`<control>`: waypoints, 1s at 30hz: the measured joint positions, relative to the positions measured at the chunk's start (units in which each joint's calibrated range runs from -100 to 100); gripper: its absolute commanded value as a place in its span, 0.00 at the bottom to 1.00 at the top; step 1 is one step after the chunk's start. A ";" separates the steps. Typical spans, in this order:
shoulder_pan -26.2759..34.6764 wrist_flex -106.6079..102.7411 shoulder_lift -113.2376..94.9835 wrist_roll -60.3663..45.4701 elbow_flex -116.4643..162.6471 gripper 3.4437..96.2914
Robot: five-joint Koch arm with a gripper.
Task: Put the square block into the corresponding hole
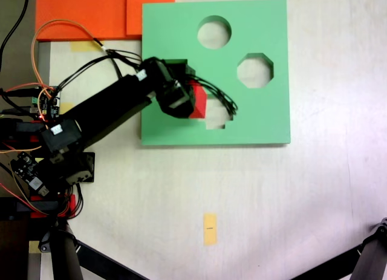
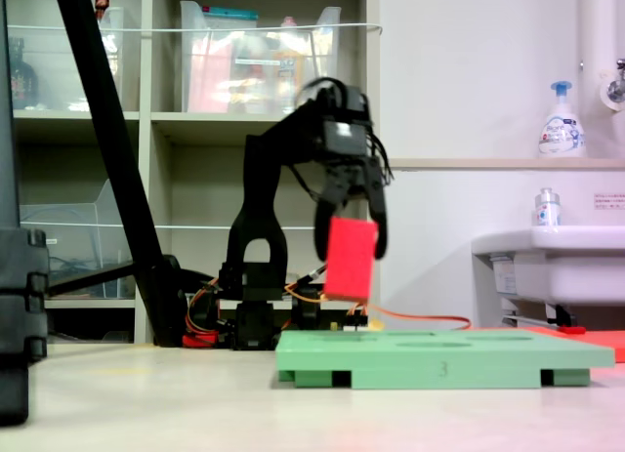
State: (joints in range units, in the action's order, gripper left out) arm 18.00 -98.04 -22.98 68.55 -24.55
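Right now your claw [image 2: 350, 239] is gripping the square block [image 2: 350, 258], holding it in the air above the green foam board [image 2: 430, 359]. You are hanging it over the board's left part in the first exterior view, clear of the surface.

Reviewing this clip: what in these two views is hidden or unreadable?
- The square hole: the hand and arm cover it in the first exterior view; the second exterior view is edge-on to the green board.
- How the red block lines up with any cut-out: neither view settles it.
- Cross-shaped cut-out: partly hidden by block and cables.
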 measured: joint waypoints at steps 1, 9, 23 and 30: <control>1.07 0.10 1.50 0.93 0.00 0.23; 5.91 0.00 12.18 5.76 -2.55 0.23; 8.74 0.00 23.80 9.33 -10.09 0.23; 8.79 0.00 27.91 9.33 -10.09 0.23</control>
State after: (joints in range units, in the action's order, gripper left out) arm 26.79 -98.04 4.92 77.88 -34.64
